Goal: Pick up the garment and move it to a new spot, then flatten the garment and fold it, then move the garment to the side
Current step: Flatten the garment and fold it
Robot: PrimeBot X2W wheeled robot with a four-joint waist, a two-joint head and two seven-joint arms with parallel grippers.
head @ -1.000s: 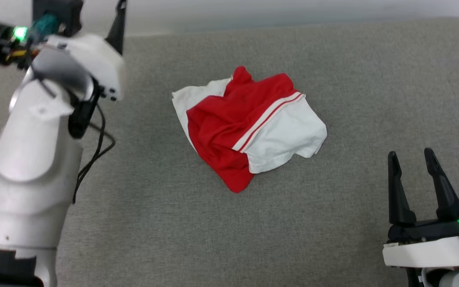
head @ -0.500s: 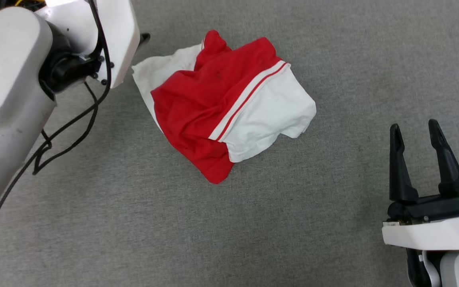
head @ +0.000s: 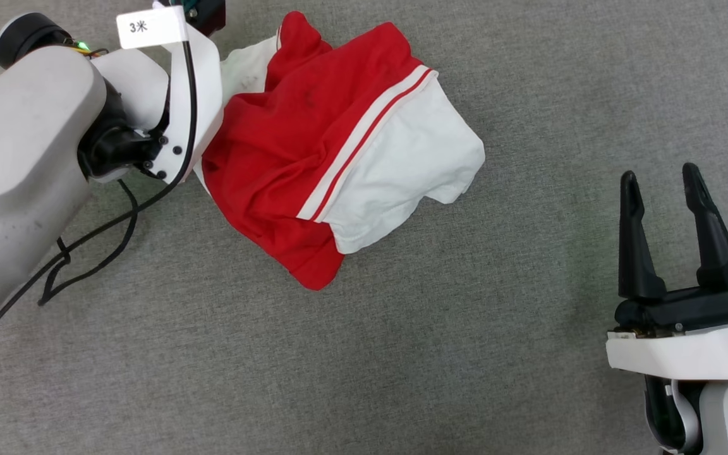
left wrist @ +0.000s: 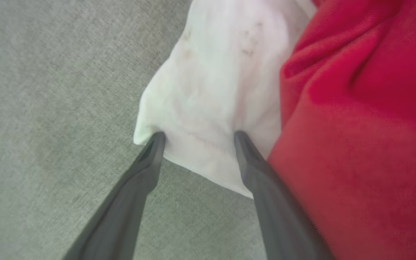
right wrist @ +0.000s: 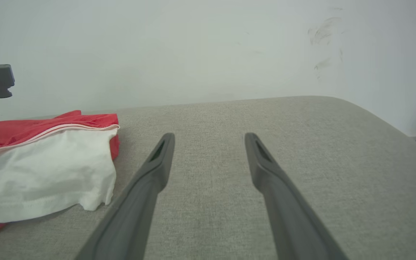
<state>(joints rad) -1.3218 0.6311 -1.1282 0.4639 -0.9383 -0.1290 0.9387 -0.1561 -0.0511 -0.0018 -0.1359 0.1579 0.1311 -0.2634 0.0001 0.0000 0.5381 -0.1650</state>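
Left gripper [left wrist: 198,139] spread wide, fingertips touching the white edge of the garment [left wrist: 211,83], unclamped; right gripper [head: 660,175] wide open, empty, well apart.

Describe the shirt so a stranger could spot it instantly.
On the wide grey padded surface, look where the left gripper straddles the edge of a white sleeve. The crumpled shirt lies there: bright red with white sleeves and striped trim, unlike the plain grey cloth around it.

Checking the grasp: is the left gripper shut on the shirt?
No: the left gripper stands open, its fingertips apart at the shirt's white edge.
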